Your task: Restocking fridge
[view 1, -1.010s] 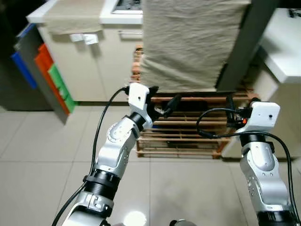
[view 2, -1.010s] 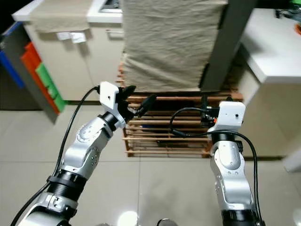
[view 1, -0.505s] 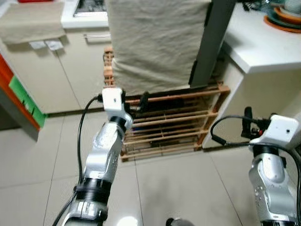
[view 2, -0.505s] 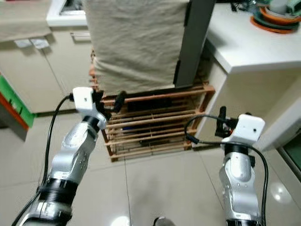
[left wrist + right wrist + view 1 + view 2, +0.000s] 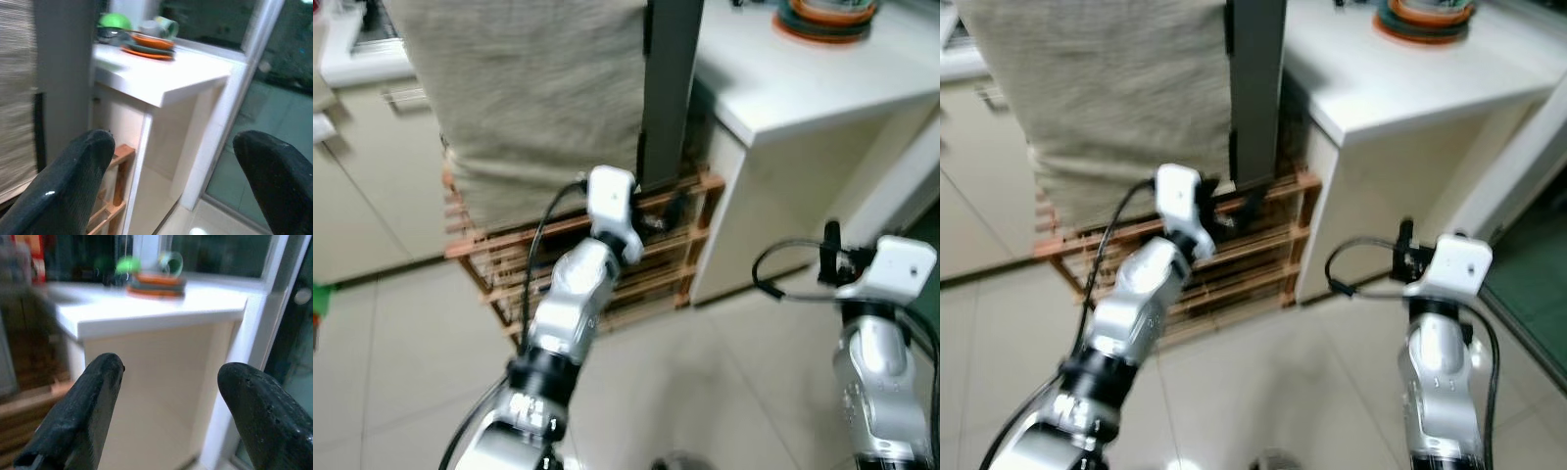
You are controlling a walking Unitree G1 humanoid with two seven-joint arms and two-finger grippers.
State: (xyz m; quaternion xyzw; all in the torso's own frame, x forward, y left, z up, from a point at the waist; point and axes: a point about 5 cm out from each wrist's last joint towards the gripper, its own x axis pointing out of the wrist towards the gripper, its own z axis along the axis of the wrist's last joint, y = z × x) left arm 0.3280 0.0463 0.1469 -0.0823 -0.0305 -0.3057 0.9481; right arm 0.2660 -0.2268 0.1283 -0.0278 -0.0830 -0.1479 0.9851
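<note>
Before both open hands: counter w/ plates.

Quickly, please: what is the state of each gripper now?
Left gripper: open, holding nothing.
Right gripper: open, holding nothing.

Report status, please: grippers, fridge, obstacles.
Left gripper open, empty, raised near wooden rack. Right gripper open, empty, facing white counter. No fridge identified. Rack and counter close ahead.
</note>
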